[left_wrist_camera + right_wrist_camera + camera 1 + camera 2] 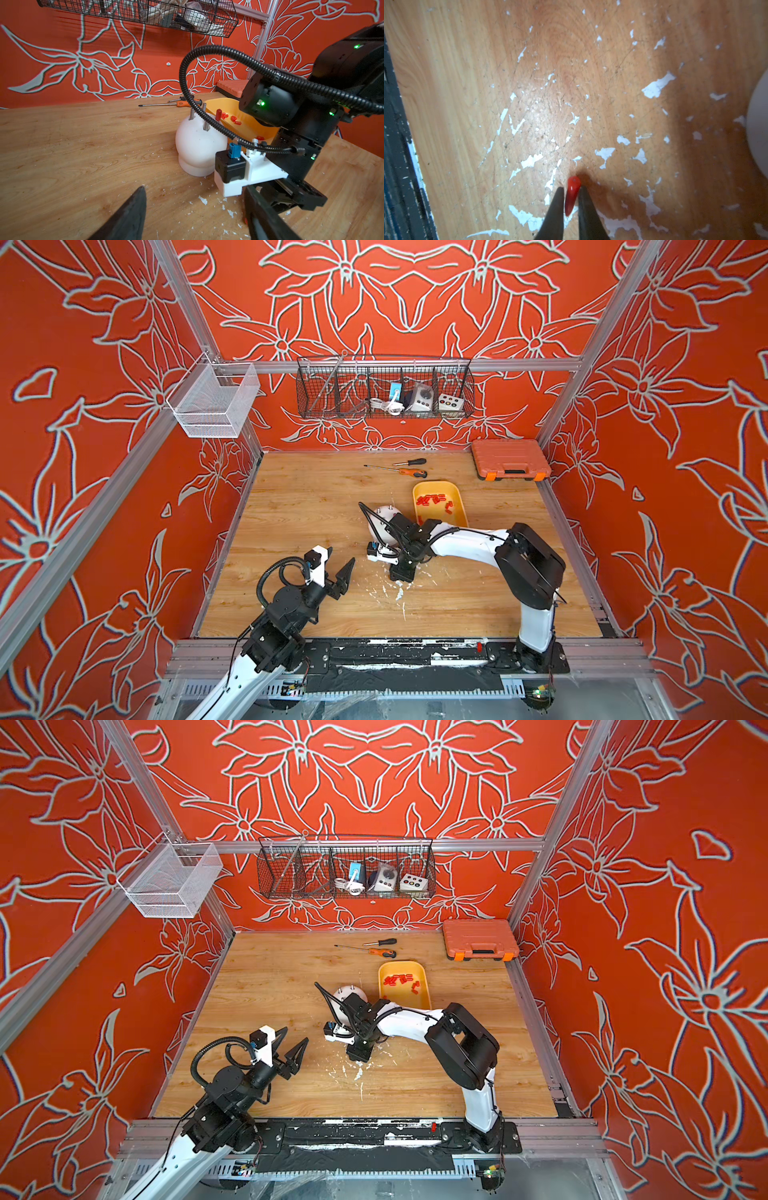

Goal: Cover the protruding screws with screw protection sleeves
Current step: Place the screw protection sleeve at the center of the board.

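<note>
Red screw protection sleeve [572,194] stands on end on the scuffed wooden table [467,83] between my right gripper [571,187] tips, set narrow around it; can't tell if they clamp it. Left gripper [340,556], lower centre-left in a top view, is spread wide, holding nothing. Mid-frame, the white dome [388,514] carries the protruding screws [191,114], a dark red cap [218,114] upright among them; loose sleeves [432,499] lie in the yellow tray [459,506] just right.

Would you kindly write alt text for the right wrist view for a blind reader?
A red sleeve sits between the dark fingers of the right gripper, close to a scratched wooden table flecked with white. Part of a white dome shows.
</note>
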Available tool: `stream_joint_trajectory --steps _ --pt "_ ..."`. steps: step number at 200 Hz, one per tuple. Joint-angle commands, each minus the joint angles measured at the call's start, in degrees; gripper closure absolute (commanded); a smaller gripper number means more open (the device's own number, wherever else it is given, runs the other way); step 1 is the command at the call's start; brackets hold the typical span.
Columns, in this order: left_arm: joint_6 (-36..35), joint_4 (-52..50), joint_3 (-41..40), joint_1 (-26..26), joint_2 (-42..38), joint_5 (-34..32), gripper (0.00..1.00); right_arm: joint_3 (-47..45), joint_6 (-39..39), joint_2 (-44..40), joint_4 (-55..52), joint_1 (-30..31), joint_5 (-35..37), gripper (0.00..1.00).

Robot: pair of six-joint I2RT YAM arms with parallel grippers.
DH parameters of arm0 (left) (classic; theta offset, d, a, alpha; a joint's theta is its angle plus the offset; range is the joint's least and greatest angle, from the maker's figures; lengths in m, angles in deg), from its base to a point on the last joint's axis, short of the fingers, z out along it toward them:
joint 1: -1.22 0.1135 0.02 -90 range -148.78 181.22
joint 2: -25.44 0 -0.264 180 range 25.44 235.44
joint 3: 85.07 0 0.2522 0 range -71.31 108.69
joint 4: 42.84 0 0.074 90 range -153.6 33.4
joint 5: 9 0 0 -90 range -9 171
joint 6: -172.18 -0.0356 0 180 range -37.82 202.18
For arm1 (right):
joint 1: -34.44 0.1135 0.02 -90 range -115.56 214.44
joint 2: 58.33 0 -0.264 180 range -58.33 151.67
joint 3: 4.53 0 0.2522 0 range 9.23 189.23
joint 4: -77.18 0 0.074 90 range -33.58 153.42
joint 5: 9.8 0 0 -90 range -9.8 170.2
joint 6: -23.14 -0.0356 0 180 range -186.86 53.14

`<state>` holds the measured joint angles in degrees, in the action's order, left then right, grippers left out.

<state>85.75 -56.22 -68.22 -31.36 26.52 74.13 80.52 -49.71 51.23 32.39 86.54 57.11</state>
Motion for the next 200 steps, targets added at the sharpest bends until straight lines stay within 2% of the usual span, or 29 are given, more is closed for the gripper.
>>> stream_joint_trajectory --steps 1,51,99,200 --pt "-1.0 0.2 0.6 0.1 0.0 -1.0 0.28 -0.5 1.5 0.6 0.4 0.3 0.8 0.80" --pt "-1.1 0.9 0.2 0.1 0.0 -1.6 0.28 -1.7 2.1 0.5 1.7 0.4 0.0 0.72" --pt "-1.3 1.2 0.1 0.1 0.0 -1.8 0.28 -3.3 2.9 -1.8 2.9 0.4 -0.4 0.57" --pt "-1.3 1.4 0.1 0.1 0.0 -2.0 0.27 -6.1 4.3 -3.9 3.2 0.3 2.9 0.51"
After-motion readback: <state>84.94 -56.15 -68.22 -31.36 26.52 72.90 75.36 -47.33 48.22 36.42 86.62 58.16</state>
